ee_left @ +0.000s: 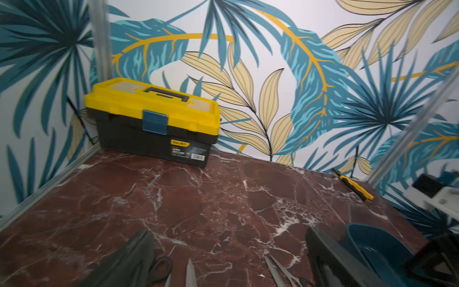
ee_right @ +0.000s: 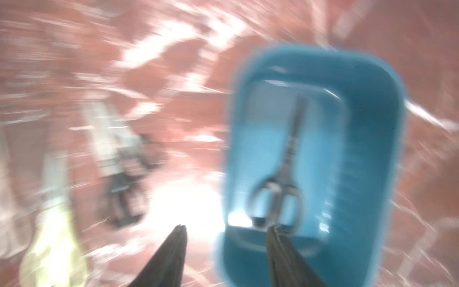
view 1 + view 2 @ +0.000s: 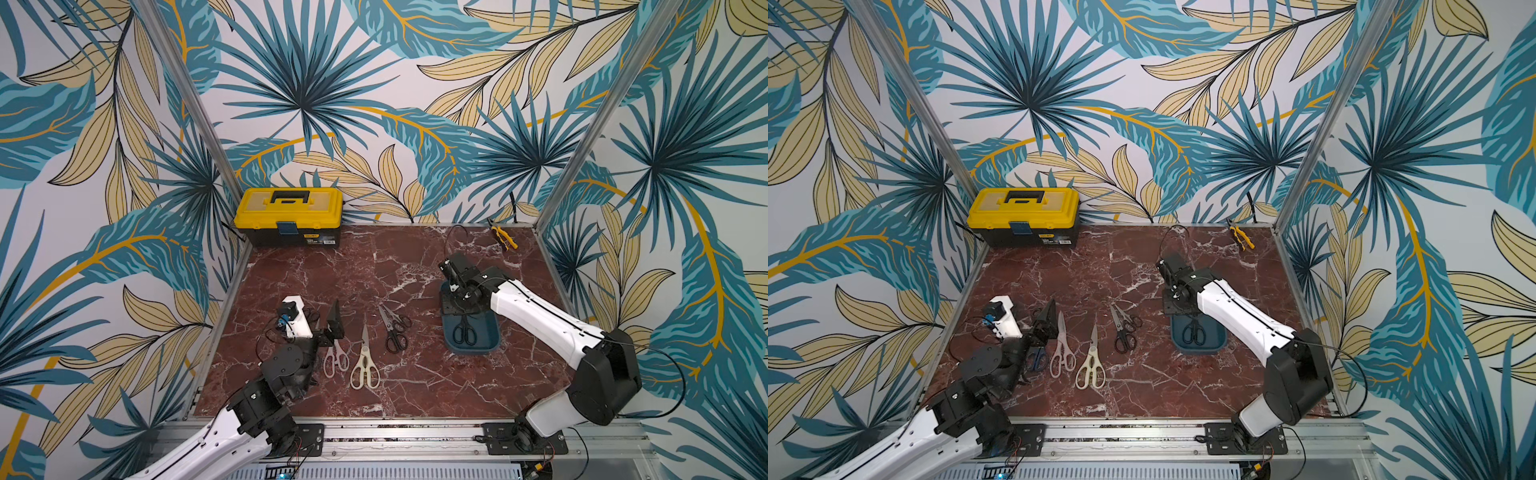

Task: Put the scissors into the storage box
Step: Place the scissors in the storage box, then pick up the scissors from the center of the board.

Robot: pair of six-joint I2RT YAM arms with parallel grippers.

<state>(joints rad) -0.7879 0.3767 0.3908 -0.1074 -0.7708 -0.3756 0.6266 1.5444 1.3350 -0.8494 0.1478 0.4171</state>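
A pair of black scissors [image 3: 464,333] lies inside the storage box [image 3: 492,332]; right gripper [image 2: 227,227] above its end, jaws apart, empty; left gripper [image 1: 227,232] well away, wide apart

I log a red marble desk [image 3: 374,270] bearing a yellow toolbox [image 3: 289,216], yellow pliers [image 3: 503,235], a teal storage box [image 3: 471,350], pink scissors [image 3: 1062,338], cream shears [image 3: 365,347] and two black scissors [image 3: 390,328].

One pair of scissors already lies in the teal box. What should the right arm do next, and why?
Probably lift the right gripper clear of the storage box: its jaws stand apart, the black scissors lie inside, and the cream shears, among others, wait on the table.
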